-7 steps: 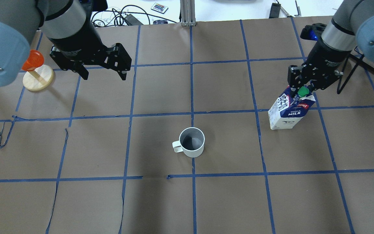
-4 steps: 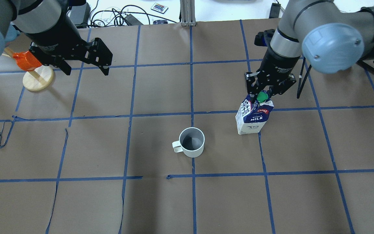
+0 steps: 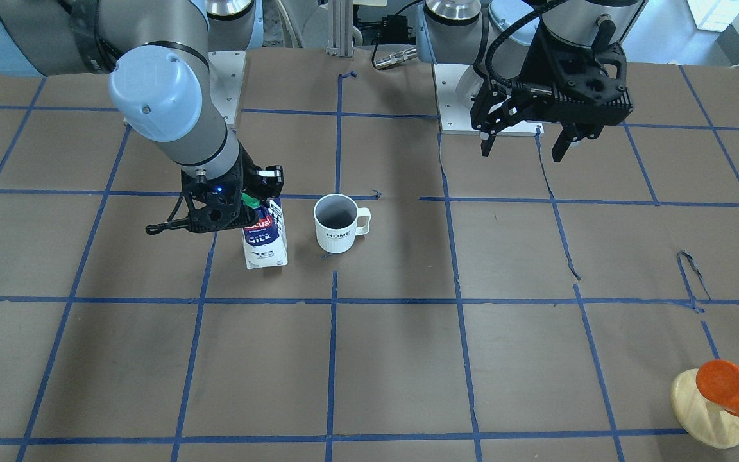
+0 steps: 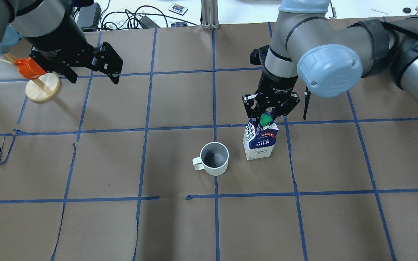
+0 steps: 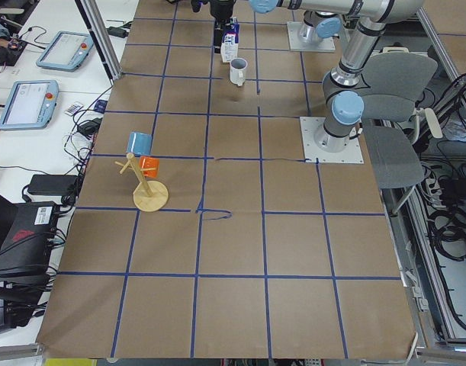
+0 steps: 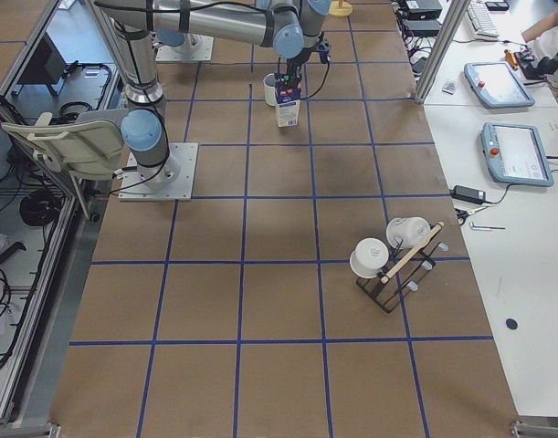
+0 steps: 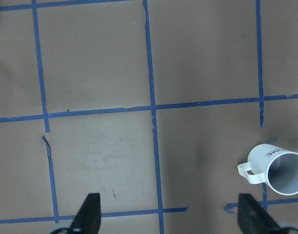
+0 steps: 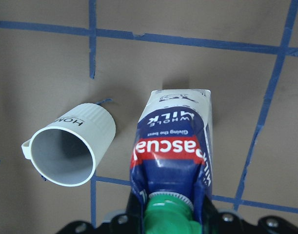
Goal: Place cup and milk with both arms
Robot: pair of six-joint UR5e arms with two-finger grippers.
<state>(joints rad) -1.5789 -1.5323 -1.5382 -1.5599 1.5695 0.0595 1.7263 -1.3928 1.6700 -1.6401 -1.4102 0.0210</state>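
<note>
The white ribbed "HOME" mug (image 4: pixel 214 158) stands upright mid-table, handle to the view's left; it also shows in the front view (image 3: pixel 337 223), left wrist view (image 7: pixel 280 170) and right wrist view (image 8: pixel 70 148). The blue-and-white milk carton (image 4: pixel 259 142) with a green cap hangs from my right gripper just right of the mug, apart from it, also in the front view (image 3: pixel 265 234) and right wrist view (image 8: pixel 175 146). My right gripper (image 4: pixel 266 117) is shut on the carton's top. My left gripper (image 4: pixel 93 74) is open and empty, high over the far left, away from the mug.
A wooden stand with an orange cup (image 4: pixel 31 70) sits at the far left by my left gripper. A black rack with white mugs (image 6: pixel 393 260) stands at the table's right end. Cables and a remote lie beyond the far edge.
My right gripper has carried the milk carton left from the right side to just beside the mug. My left arm drew back toward the far left, then held still.
</note>
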